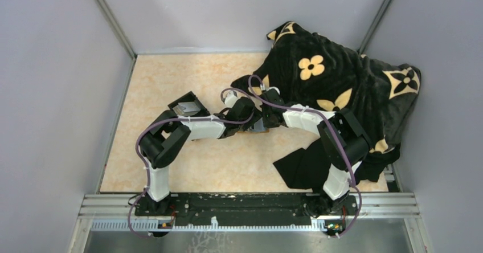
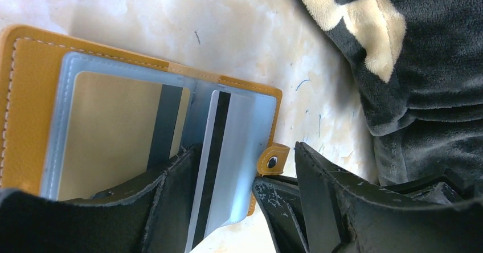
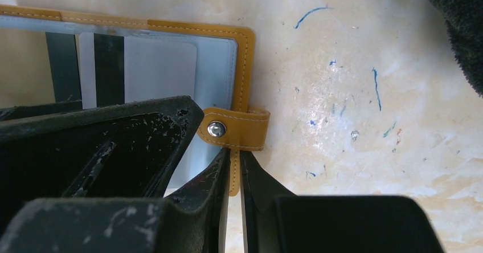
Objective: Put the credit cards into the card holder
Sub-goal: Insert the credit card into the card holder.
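Note:
The orange-tan card holder (image 2: pixel 34 88) lies open on the table between both grippers, and it also shows in the right wrist view (image 3: pixel 242 65). Behind its clear window sits a golden-tan card (image 2: pixel 114 127). A silver card (image 2: pixel 236 150) with a black stripe lies in the right pocket, one end sticking out past the holder's edge; it also shows in the right wrist view (image 3: pixel 159 65). My left gripper (image 2: pixel 248 207) is open, its jaws astride this card. My right gripper (image 3: pixel 234 184) is shut on the holder's edge just below the snap tab (image 3: pixel 236 129).
A black blanket with cream flowers (image 1: pixel 336 88) covers the table's right side, close to the holder. A black open box (image 1: pixel 188 106) stands left of the grippers. Both arms meet at the table's middle (image 1: pixel 253 121).

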Available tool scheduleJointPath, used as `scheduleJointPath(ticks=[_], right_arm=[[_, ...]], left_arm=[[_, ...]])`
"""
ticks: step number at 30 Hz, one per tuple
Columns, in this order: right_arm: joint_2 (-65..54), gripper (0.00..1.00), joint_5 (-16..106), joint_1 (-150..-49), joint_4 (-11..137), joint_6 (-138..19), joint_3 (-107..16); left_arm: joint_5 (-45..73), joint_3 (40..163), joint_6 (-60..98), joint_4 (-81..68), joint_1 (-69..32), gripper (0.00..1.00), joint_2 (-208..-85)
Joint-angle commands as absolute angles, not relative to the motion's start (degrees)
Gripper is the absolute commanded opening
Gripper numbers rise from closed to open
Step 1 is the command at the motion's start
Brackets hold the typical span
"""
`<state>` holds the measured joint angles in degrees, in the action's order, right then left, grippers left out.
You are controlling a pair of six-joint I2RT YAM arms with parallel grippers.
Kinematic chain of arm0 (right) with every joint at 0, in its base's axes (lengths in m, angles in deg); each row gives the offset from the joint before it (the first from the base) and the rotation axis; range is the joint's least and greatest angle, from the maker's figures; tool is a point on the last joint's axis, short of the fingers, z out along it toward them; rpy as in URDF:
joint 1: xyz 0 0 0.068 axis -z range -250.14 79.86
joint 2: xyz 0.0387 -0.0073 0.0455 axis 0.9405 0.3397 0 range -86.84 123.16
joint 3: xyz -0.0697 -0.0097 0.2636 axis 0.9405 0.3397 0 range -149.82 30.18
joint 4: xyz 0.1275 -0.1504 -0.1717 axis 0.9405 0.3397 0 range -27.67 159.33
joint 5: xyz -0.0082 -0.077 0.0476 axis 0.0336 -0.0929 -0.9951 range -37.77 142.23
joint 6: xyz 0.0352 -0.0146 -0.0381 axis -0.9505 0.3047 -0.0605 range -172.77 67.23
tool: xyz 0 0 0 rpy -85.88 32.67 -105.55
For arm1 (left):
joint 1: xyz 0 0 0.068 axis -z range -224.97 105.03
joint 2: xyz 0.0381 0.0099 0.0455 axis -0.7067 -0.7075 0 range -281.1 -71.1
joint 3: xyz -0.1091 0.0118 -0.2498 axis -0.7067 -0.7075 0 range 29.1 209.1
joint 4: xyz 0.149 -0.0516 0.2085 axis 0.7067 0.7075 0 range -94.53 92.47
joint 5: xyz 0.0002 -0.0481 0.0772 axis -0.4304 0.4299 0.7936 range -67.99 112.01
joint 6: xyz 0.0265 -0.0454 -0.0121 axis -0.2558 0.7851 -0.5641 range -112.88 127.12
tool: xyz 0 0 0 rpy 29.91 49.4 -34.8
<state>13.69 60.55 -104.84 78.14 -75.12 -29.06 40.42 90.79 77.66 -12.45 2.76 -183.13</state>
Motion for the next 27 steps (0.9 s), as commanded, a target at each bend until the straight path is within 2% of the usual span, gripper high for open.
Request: scheduleJointPath(ticks=[1, 9, 12, 27], right_arm=[[11.35, 0.13, 52.34, -107.46, 73.12, -77.26, -29.85], [10.50, 0.12, 48.02, -107.46, 67.93, -79.11, -27.93], [10.56, 0.12, 47.55, -107.42, 67.46, -79.22, -27.97], [12.46, 0.11, 48.09, -107.33, 67.25, -79.64, -28.01]], left_arm=[[38.46, 86.71, 72.45, 9.09, 2.83, 0.73, -192.78], [32.43, 87.61, 67.74, 5.97, 2.85, 0.73, -195.36], [31.50, 88.92, 66.37, 7.68, 2.89, 0.78, -196.36], [37.90, 87.95, 66.70, 12.62, 2.80, 0.84, -191.47]])
